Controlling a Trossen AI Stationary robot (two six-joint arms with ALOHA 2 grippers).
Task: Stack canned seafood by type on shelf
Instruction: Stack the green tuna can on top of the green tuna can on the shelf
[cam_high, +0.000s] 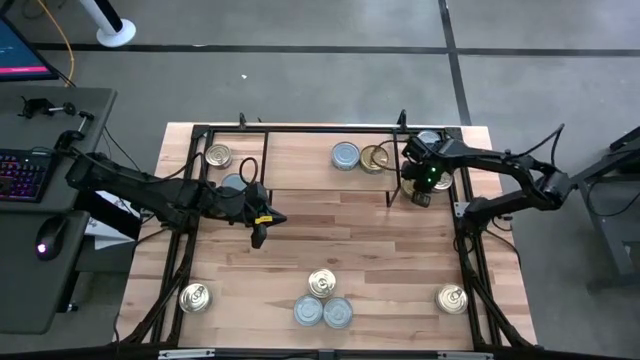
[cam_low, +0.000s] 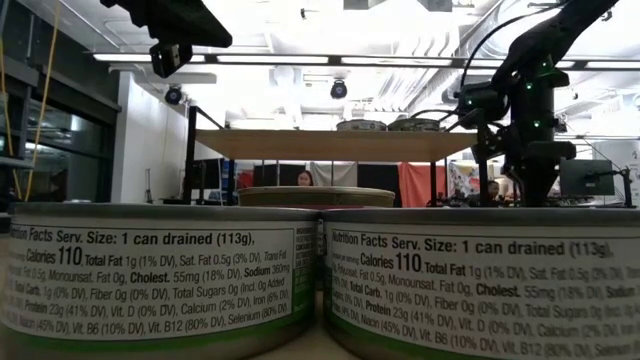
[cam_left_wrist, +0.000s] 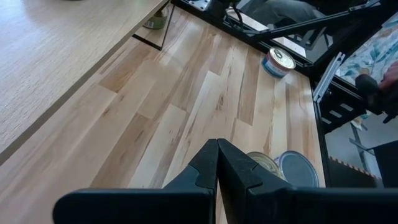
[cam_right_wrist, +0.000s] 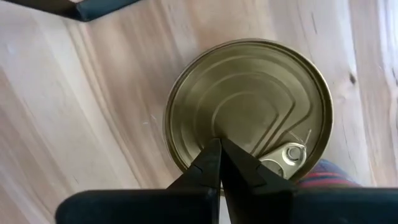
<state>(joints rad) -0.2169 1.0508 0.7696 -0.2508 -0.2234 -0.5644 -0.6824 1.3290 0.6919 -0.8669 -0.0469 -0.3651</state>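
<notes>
Nearest the low camera, two tins (cam_low: 160, 275) stand side by side and touching on the bench (cam_high: 360, 240), filling the lower half of that view and blocking most of what lies behind. Their labels read "Nutrition Facts Serv. Size: 1 can drained (113g)", "Calories 110", "Total Fat 1g", "Sodium 360mg", "Protein 23g".

From above, the near edge of the bench carries five tins: one gold tin at the left (cam_high: 194, 297), a cluster of three in the middle, namely a gold tin (cam_high: 322, 283) touching two pale blue-silver ones (cam_high: 323, 312), and one gold tin at the right (cam_high: 452, 298).

Over the middle of the bench, left of centre, the left gripper (cam_high: 259, 232) hangs with its fingers (cam_left_wrist: 239, 174) pressed together and holding nothing.

Farther back stands the shelf (cam_high: 300, 160), a light-wood board on black wire legs. On it sit a pale tin (cam_high: 345, 155) and a gold tin (cam_high: 375, 157), touching. A gold tin (cam_high: 217, 155) stands at the shelf's left end, and another pale tin (cam_high: 234, 183) shows partly hidden behind the left arm.

At the shelf's right end the right gripper (cam_high: 420, 196) points down, its fingers (cam_right_wrist: 214, 165) closed together and empty, tips directly over the lid of a gold pull-tab tin (cam_right_wrist: 249, 106); contact cannot be judged. Further tins beneath that arm are largely hidden.

Beyond the bench's left side, a desk holds a lit keyboard (cam_high: 22, 172) and a mouse (cam_high: 45, 247).
</notes>
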